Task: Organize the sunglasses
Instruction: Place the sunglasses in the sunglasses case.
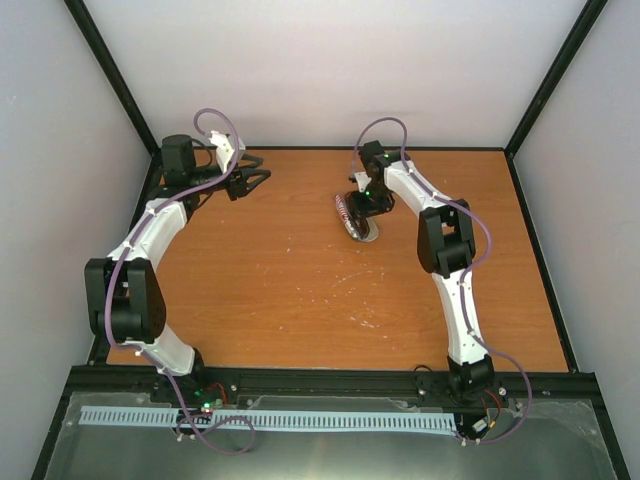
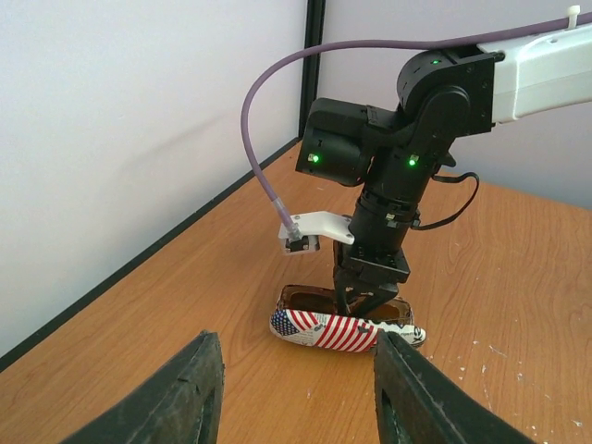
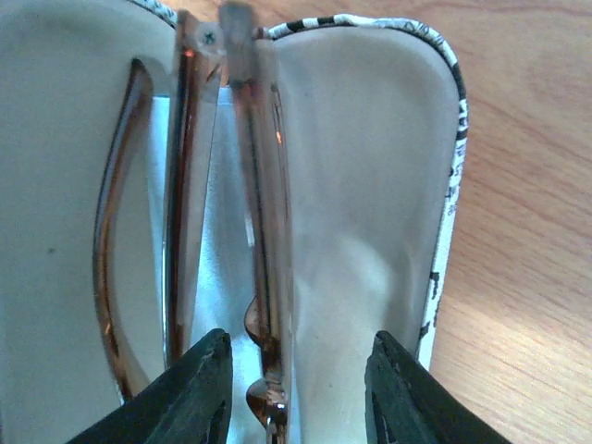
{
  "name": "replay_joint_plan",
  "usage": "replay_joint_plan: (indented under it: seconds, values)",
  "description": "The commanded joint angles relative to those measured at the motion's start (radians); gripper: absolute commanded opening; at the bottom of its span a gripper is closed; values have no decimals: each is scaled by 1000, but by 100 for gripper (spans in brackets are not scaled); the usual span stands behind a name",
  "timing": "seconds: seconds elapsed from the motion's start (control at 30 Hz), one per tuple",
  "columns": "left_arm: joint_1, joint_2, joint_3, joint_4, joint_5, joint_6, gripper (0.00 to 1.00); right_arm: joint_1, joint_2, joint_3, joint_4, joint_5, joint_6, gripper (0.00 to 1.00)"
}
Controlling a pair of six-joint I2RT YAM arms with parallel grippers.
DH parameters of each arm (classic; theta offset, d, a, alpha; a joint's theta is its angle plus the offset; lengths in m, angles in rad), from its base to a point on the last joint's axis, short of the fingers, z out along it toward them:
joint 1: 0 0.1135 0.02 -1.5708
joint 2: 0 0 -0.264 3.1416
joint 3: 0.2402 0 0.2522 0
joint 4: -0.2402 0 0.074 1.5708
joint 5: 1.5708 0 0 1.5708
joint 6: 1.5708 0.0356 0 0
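- Between the fingers of the right tool (image 3: pixel 301 361), which stand apart, runs the near end of the sunglasses (image 3: pixel 264 213). Neither finger visibly presses the frame, so this tool reads as open rather than gripping.
- Just below and ahead of that tool, the sunglasses lie folded inside the open case (image 3: pixel 450 139), on its pale lining. Their reddish-brown temples run lengthwise away from the fingertips.
- To either side of the tool, the two lined halves of the case spread wide. The patterned outer rim shows on the tool's right, with bare counter (image 3: pixel 527 240) beyond it.
- Judged from this, the step in hand is setting the glasses into the case, and it looks nearly done.
- The next move calls for a straight lift clear of the temples so that nothing snags. After that, one half would need folding over to shut the case, probably with the case steadied.
- Far off across the counter, the left tool (image 2: pixel 298 375) hangs open and empty. It faces the case from well apart.
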Motion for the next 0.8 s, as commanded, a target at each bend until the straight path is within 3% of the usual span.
replay_joint_plan:
  seconds: [0.0, 0.17, 0.57, 0.67, 0.77]
  values:
    - [4, 9, 48, -18, 29, 18, 46, -12, -70, -7, -22, 43, -5, 40]
    - [2, 4, 47, -22, 28, 16, 46, -26, -93, -10, 0, 37, 3, 42]
    - [2, -2, 45, -26, 28, 17, 45, -35, -134, -37, 46, 43, 22, 36]
    - [-4, 8, 37, -28, 30, 32, 28, -57, -175, -79, 90, 46, 51, 31]
    - [-37, 44, 28, -86, 26, 102, 5, -96, -233, -156, 164, 59, 103, 6]
